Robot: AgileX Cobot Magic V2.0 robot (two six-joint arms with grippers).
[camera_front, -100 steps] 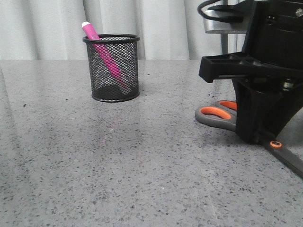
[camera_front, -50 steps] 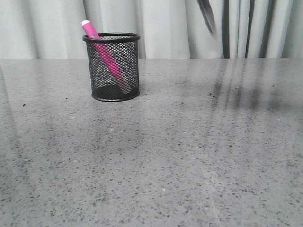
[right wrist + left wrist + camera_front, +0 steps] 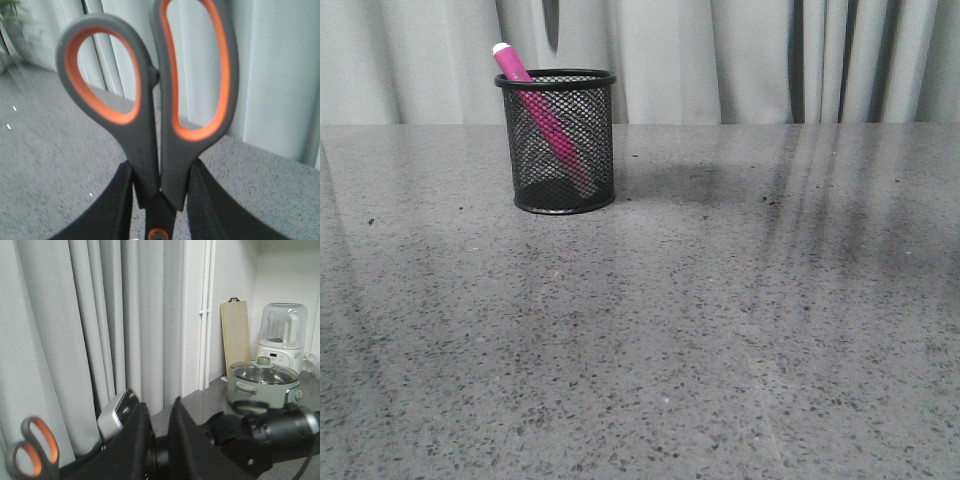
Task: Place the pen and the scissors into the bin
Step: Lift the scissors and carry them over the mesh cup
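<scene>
You had the scissors (image 3: 155, 115) clamped in the right gripper (image 3: 159, 200) just below the loops, by the pivot, handles up. In the front view a dark blade tip (image 3: 551, 25) hung above the bin (image 3: 558, 140), probably theirs, though little showed. They looked stiff and fairly heavy, with smooth grey plastic loops lined orange; a hold near the pivot seemed best against swinging. The pen (image 3: 535, 105), slim, pink and light, leaned inside the black mesh cup on the speckled table (image 3: 720, 320). The left gripper (image 3: 160, 440) held nothing, its fingers close together.
</scene>
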